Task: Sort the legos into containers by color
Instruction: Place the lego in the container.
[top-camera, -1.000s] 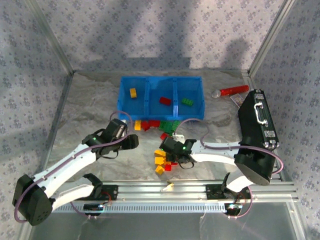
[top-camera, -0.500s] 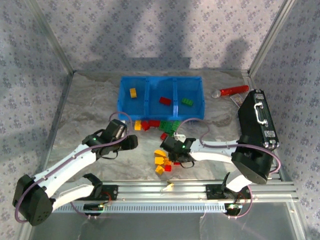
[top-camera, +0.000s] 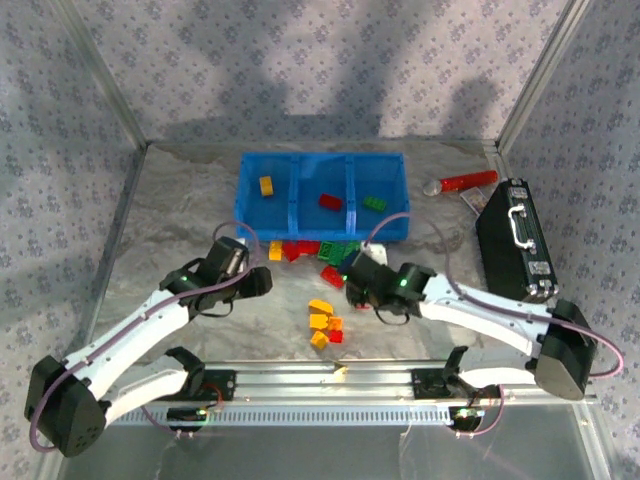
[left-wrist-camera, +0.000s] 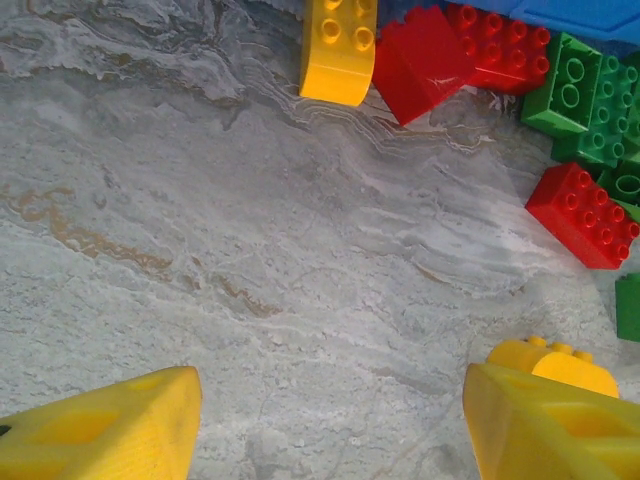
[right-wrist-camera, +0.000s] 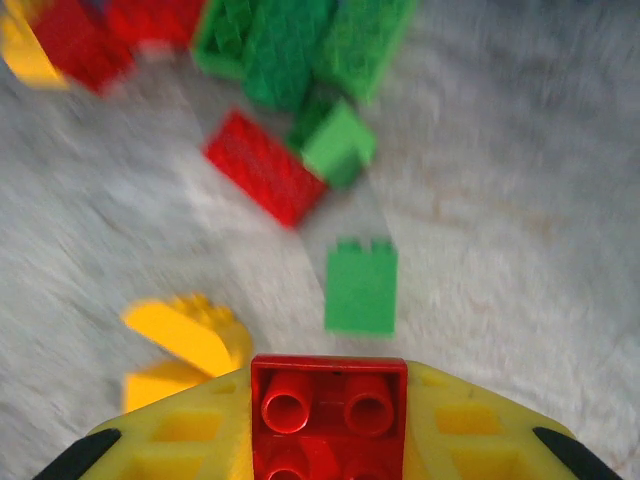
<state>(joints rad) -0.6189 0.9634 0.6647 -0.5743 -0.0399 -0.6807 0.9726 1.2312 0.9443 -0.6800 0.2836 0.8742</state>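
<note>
A small red plastic brick is gripped in the right pincer; the left pincer is seen released over the worktop.

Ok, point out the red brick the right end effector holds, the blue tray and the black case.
red brick (right-wrist-camera: 328, 410), right wrist view, studded top face.
blue tray (top-camera: 320, 228), top view, near wall.
black case (top-camera: 500, 250), top view, lid.

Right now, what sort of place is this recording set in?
Probably a lab robot cell, not a home: a marble-look table enclosed by patterned fabric walls on metal frame posts, with an aluminium rail along the near edge.
</note>
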